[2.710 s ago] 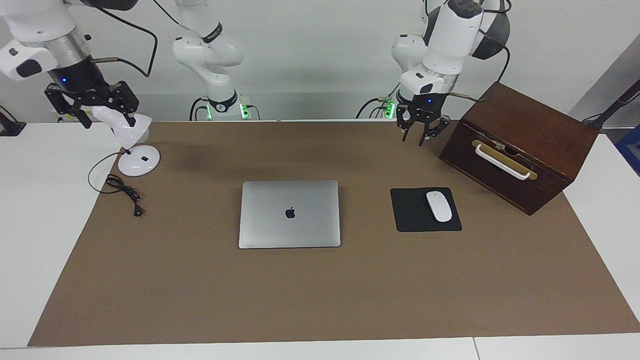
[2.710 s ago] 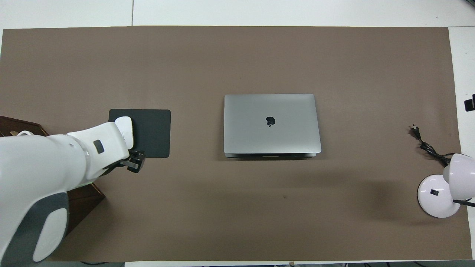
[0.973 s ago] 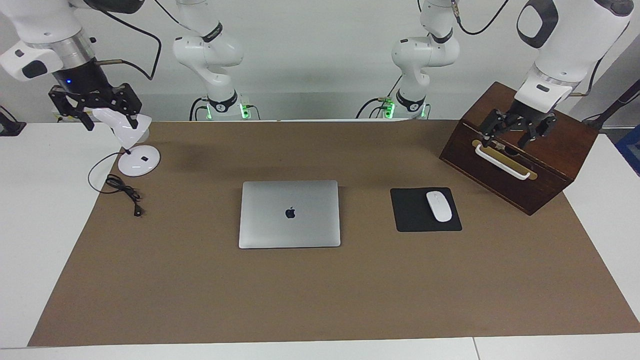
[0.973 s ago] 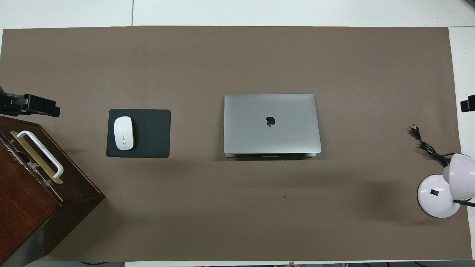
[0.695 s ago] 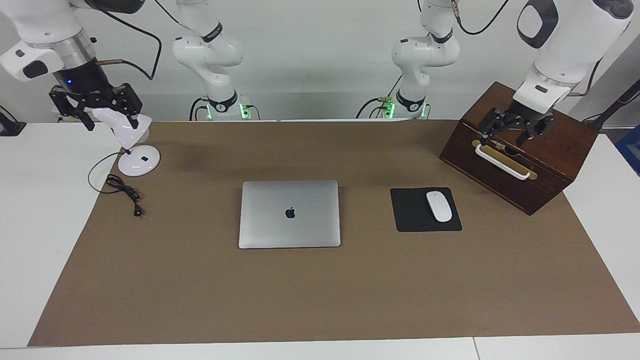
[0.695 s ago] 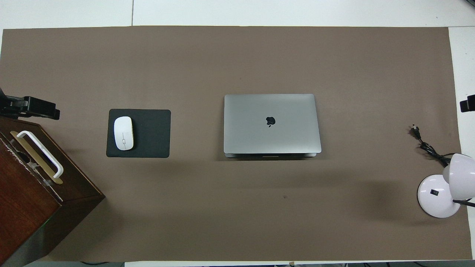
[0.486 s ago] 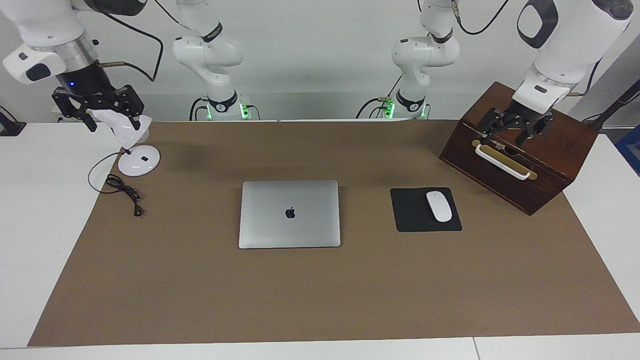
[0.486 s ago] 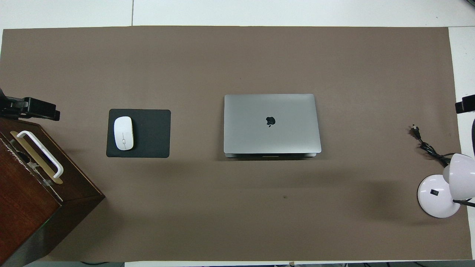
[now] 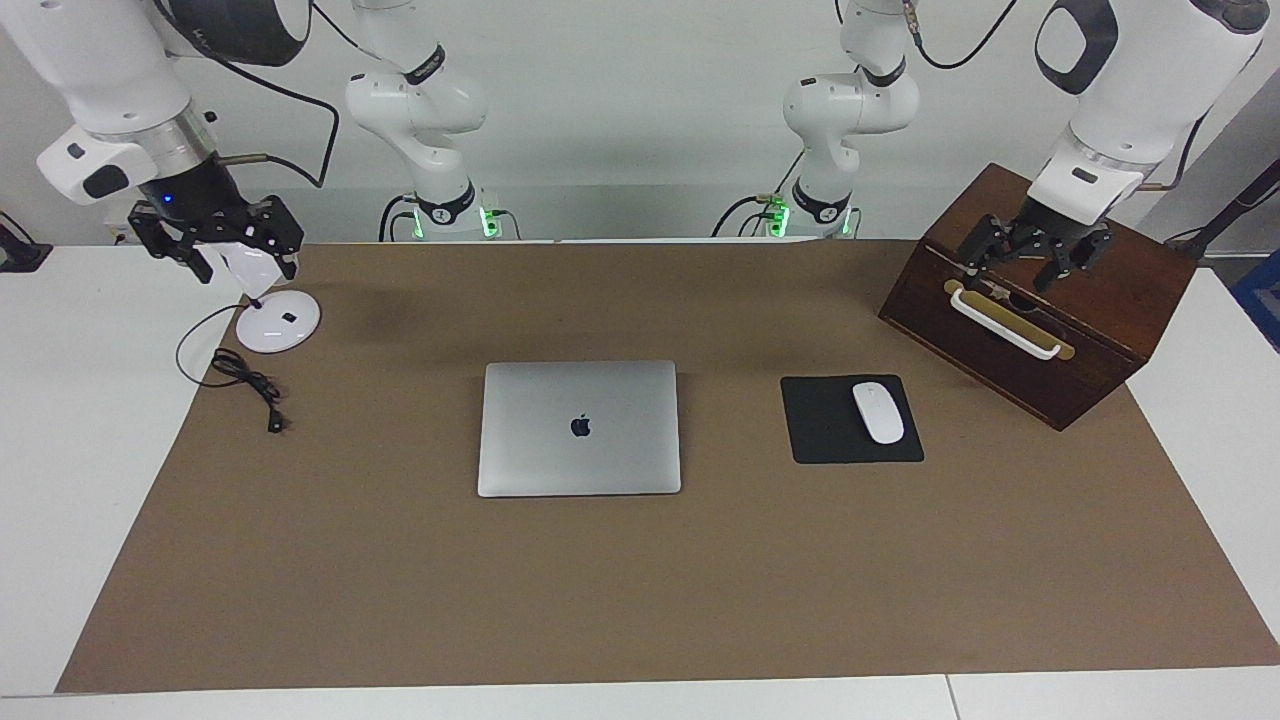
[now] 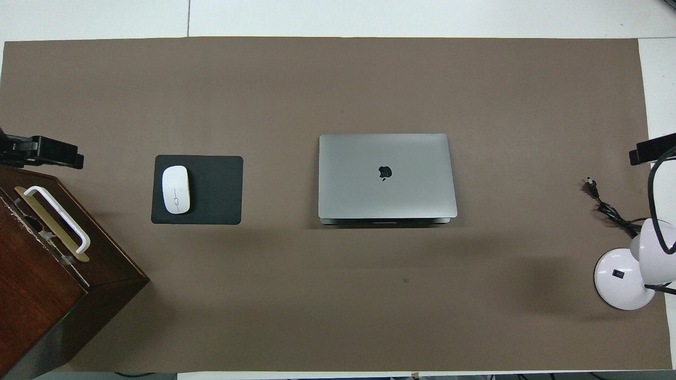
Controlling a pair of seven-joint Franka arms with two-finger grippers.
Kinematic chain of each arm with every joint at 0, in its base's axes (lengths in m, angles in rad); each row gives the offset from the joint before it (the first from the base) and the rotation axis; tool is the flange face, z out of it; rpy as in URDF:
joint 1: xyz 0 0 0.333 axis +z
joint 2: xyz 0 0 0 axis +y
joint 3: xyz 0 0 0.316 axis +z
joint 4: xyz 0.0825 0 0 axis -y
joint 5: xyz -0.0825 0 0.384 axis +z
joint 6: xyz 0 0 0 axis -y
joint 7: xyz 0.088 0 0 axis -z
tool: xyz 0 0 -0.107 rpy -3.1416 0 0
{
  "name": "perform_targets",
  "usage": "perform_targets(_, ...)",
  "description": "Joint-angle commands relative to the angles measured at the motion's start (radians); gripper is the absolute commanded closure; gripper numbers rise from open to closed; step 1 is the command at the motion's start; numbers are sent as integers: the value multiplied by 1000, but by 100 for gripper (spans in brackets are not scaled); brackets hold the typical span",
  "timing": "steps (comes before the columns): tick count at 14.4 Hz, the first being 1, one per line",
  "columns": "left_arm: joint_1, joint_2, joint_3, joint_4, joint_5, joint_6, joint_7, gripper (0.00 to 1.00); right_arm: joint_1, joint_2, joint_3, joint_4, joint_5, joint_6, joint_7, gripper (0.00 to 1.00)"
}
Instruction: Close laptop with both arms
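The silver-grey laptop (image 9: 579, 428) lies shut and flat at the middle of the brown mat, apple logo up; it also shows in the overhead view (image 10: 385, 174). My left gripper (image 9: 1035, 262) hangs open and empty over the wooden box (image 9: 1120, 300), above its white handle, at the left arm's end. Only its tip shows in the overhead view (image 10: 42, 150). My right gripper (image 9: 215, 245) hangs open and empty over the white lamp (image 9: 278, 325) at the right arm's end; its tip shows in the overhead view (image 10: 652, 149). Neither gripper touches the laptop.
A white mouse (image 9: 877, 412) lies on a black mousepad (image 9: 825, 445) between the laptop and the box. The lamp's black cable (image 9: 245, 380) trails on the mat beside its base. The brown mat (image 9: 640, 600) covers most of the white table.
The left arm has swung from over the mat near the mousepad to over the wooden box, then held. The right gripper has shifted slightly toward the table's middle over the lamp. The laptop has not moved.
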State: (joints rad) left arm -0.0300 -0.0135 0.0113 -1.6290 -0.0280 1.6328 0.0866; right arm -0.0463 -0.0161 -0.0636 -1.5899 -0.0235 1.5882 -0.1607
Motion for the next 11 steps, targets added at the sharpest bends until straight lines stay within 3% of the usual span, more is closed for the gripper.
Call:
perform_targets(1,12,4,-10,11,14,6,-2,0,-12,-27,13,-35,7,7,23,0)
perform_targets(11,12,3,-10,8,17,6,-1,0,-12,-25,21,-33,7,-2,24,0)
